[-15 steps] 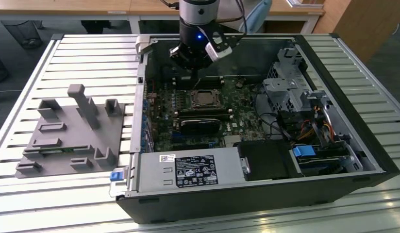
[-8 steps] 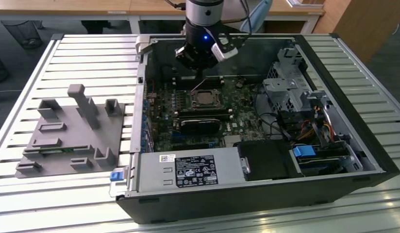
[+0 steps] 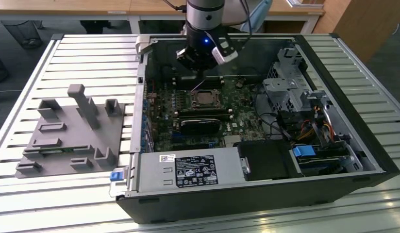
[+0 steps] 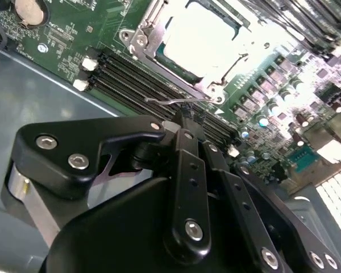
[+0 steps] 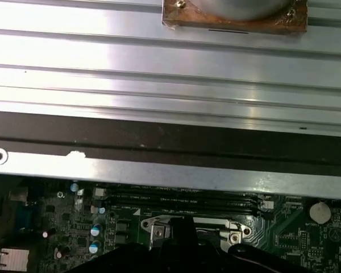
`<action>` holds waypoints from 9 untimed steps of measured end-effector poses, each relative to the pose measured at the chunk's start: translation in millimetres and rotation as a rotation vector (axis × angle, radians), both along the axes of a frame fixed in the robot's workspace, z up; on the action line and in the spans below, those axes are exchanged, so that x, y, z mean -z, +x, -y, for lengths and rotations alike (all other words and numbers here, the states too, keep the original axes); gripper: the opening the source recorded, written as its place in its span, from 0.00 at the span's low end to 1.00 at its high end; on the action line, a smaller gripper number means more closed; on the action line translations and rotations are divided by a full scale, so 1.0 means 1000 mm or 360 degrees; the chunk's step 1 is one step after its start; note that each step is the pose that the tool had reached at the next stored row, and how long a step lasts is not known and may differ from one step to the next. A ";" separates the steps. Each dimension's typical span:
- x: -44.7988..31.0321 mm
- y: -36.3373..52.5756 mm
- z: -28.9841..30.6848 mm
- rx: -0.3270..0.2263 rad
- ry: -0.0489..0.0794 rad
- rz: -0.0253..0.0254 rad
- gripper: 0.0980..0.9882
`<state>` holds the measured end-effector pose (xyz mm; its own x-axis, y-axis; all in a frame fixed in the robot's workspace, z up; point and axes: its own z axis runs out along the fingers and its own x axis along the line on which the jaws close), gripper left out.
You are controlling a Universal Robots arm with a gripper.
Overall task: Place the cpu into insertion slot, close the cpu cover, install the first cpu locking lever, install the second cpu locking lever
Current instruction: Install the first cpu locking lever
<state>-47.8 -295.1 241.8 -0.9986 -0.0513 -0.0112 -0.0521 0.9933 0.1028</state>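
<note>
Hanging inside the black case (image 3: 252,199) in the exterior view, the tool (image 3: 198,77) shows clenched in the second wrist view, thin wire lever (image 4: 165,102) at its tips, pale square cpu (image 4: 202,37) beyond, in the insertion slot (image 4: 169,57) under the silver cpu cover (image 4: 137,38).

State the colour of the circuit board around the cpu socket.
Green; the motherboard shows best in the second wrist view.
</note>
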 end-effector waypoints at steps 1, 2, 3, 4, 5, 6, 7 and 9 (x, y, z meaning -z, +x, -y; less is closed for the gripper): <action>0.0010 0.0012 -0.0006 0.0000 0.0000 0.00000 0.01; 0.0021 0.0024 -0.0011 -0.0001 0.0000 0.00001 0.01; 0.0032 0.0039 -0.0014 -0.0001 0.0000 0.00002 0.01; 0.0040 0.0054 -0.0017 -0.0001 0.0000 0.00001 0.01; 0.0048 0.0068 -0.0019 -0.0002 0.0000 0.00001 0.01; 0.0054 0.0074 -0.0022 -0.0002 0.0000 0.00001 0.01; 0.0060 0.0080 -0.0026 -0.0002 0.0000 0.00002 0.01; 0.0075 0.0088 -0.0031 -0.0002 0.0000 0.00000 0.01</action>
